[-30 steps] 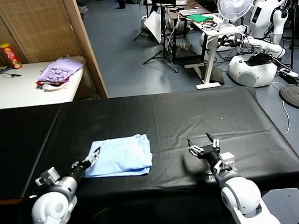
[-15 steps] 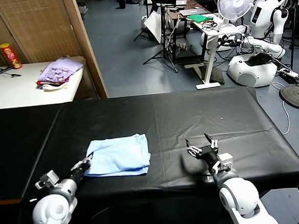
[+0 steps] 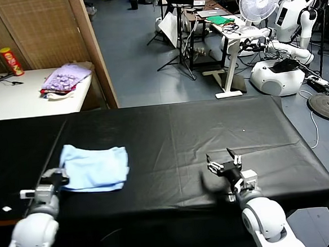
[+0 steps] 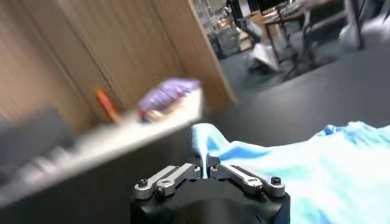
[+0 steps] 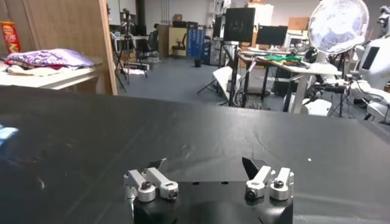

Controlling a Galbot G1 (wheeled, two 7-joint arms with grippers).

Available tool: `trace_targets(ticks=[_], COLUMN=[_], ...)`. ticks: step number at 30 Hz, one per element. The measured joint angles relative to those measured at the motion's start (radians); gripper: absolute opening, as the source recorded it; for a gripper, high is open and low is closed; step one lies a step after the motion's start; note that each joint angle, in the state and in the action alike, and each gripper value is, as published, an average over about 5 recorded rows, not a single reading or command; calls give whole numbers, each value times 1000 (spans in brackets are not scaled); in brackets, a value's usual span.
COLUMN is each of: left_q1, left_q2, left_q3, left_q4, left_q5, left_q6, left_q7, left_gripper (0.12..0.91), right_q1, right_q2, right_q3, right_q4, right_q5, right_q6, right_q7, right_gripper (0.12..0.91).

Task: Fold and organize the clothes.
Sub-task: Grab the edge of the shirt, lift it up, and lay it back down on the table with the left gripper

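Observation:
The clothes are one pale sky-blue T-shirt (image 3: 94,167), folded into a flat packet on the black table (image 3: 176,134) at the front left. My left gripper (image 3: 61,178) is shut on the packet's near left corner. In the left wrist view the blue fabric (image 4: 292,170) spreads out beyond the left gripper (image 4: 205,165), with a thin edge of it pinched between the closed jaws. My right gripper (image 3: 224,164) hovers low over the table at the front right, open with nothing between its fingers. The right wrist view shows the right gripper (image 5: 204,164) over bare black cloth.
A white side table (image 3: 16,100) at the far left holds a lilac-purple heap of cloth (image 3: 65,78) and a red-and-yellow can (image 3: 11,61). A wooden partition (image 3: 50,29) stands behind. Beyond the table are a fan (image 3: 259,2), desks and another white robot (image 3: 285,30).
The left gripper has closed on the shirt's corner and dragged the folded shirt to the left across the table. The right arm has barely moved.

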Motion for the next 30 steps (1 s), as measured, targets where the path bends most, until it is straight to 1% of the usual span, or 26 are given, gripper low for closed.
trace_targets(ticks=[2, 4, 5, 7, 9, 11, 14, 16, 18, 20, 22, 25, 26, 27, 29, 30], left_q1=[1, 1, 0, -3, -8, -14, -26, -37, -49, -58, -59, -49, -44, -39, -25, -18], left_q2=[42, 75, 85, 95, 91, 75, 34, -3, -43, -88, -128, -168, -174, -178, -180, -180], left_q3=[-25, -42, -45, -41, -21, 16, 101, 169, 236, 298, 350, 408, 421, 430, 440, 441], left_q4=[-10, -30, -44, -81, -124, -165, -203, -212, -210, -197, -179, -160, -159, -159, -166, -172], left_q5=[77, 128, 139, 125, 66, -24, -178, -255, -285, -274, -245, -202, -192, -186, -188, -195], left_q6=[2, 11, 19, 40, 57, 65, 68, 66, 52, 32, 11, -26, -45, -66, -113, -136], left_q7=[3, 5, 6, 5, 2, 1, -4, -10, -11, -2, 17, 56, 74, 94, 136, 151], left_gripper=[154, 154, 154, 154, 154, 154, 154, 154, 156, 174, 240, 403, 454, 521, 621, 679], right_q1=[1, 0, -2, -6, -11, -18, -28, -33, -36, -37, -34, -23, -17, -9, 10, 22], right_q2=[1, 2, 3, 3, 0, -2, -7, -9, -11, -13, -16, -26, -29, -31, -33, -31], right_q3=[-2, -4, -4, -3, 1, 5, 10, 9, 3, -5, -16, -40, -52, -65, -97, -114], right_q4=[0, 0, 0, 1, 2, 5, 8, 10, 14, 20, 25, 27, 25, 22, 12, 5], right_q5=[1, 1, 1, 1, 0, -1, -3, -3, -1, 8, 28, 77, 97, 118, 161, 181], right_q6=[0, 0, 0, 0, 0, 0, 0, 0, -1, -4, -11, -33, -43, -54, -77, -87], right_q7=[0, 0, 0, 0, 0, 0, -1, -2, -8, -16, -22, -26, -26, -25, -21, -17], right_gripper=[798, 798, 798, 798, 798, 798, 798, 798, 798, 798, 798, 798, 798, 798, 798, 798])
